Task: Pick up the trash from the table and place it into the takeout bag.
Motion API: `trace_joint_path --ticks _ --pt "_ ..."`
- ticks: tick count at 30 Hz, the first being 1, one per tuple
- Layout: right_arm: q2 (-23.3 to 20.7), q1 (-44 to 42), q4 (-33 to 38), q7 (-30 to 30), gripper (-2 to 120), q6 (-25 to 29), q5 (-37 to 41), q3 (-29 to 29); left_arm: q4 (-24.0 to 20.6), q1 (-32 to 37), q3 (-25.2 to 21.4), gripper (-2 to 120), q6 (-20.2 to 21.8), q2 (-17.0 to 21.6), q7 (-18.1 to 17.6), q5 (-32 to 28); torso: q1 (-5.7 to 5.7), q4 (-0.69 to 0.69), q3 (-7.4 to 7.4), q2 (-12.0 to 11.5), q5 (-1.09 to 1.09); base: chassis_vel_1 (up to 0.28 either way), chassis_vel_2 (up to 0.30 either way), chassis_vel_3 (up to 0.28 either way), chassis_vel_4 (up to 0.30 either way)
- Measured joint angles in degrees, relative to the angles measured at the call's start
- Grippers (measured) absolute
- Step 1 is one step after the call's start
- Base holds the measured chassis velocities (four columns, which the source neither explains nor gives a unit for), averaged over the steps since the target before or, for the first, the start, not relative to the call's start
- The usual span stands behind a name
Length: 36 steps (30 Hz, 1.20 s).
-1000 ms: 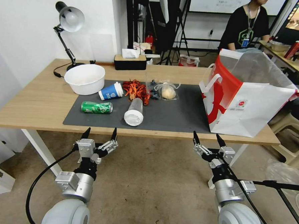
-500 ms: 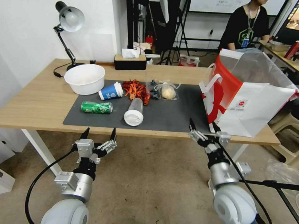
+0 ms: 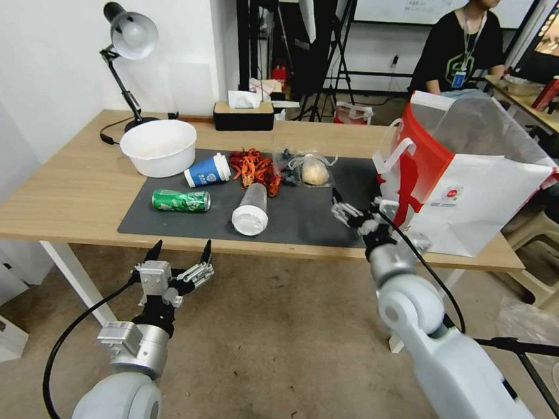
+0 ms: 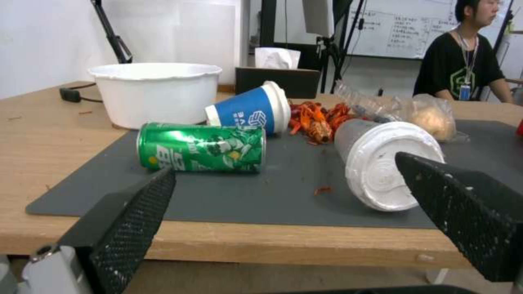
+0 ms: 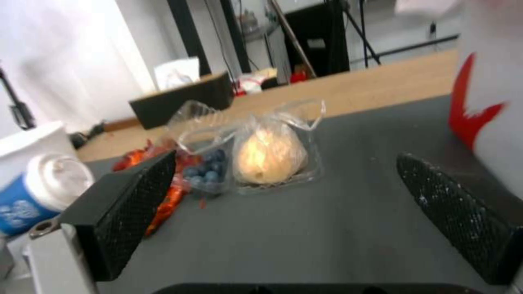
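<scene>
The trash lies on the table's [image 3: 62, 185] dark mat [image 3: 310, 220]: a green can [image 3: 181, 200] on its side, a blue cup [image 3: 207, 171], a clear cup with a white lid [image 3: 251, 209], red crayfish shells [image 3: 254, 168], a clear container of blueberries [image 3: 286, 166] and a bagged bun [image 3: 314, 171]. The takeout bag [image 3: 462, 181] stands open at the mat's right end. My right gripper [image 3: 358, 204] hovers open over the mat, facing the bun [image 5: 269, 153] from a short distance, beside the bag [image 5: 490, 102]. My left gripper [image 3: 177, 254] waits open in front of the table's front edge, facing the can [image 4: 202, 147].
A white bowl [image 3: 158, 147] sits at the mat's far left corner, with a desk lamp [image 3: 129, 36] behind it. A black tissue box [image 3: 243, 116] stands at the table's back edge. Bare mat lies between the lidded cup and the bag.
My right arm has moved in from in front of the table's front edge and reached forward over the mat toward the bun. The left gripper has barely shifted.
</scene>
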Motion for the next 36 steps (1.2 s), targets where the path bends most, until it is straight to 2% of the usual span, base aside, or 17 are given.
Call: trace_joint_path --ticks 3,11,23,26,36 --pt "0.5 6.9 -5.7 1.2 100 -0.6 2.6 -3.4 0.2 -0.3 -0.5 100 0.1 0.0 0.0 -0.4 0.00 -0.01 0.00 0.0 0.00 0.000 0.000 0.000 0.000" --pt "2.5 16.9 -14.7 2.2 100 -2.1 5.5 -8.9 0.2 -0.1 -0.7 100 0.1 0.0 0.0 -0.5 0.00 0.00 0.00 0.0 -0.01 0.000 0.000 0.000 0.000" --pt "4.9 22.3 -22.6 2.6 100 -3.5 7.2 -12.2 0.6 -0.2 -0.9 100 0.0 0.0 -0.1 -0.5 -0.01 -0.01 0.00 0.0 -0.01 0.000 0.000 0.000 0.000" --pt "6.1 24.9 -26.6 2.4 100 -3.5 7.5 -13.7 0.8 -0.2 -0.9 100 -0.1 0.0 -0.2 -0.5 -0.01 0.00 0.00 0.0 -0.01 0.000 0.000 0.000 0.000" --pt "8.1 28.4 -31.4 2.0 100 -3.4 5.7 -15.6 1.3 -0.4 -1.1 100 -0.3 0.0 -0.2 -0.5 -0.01 0.00 0.00 0.0 -0.01 0.000 0.000 0.000 0.000"
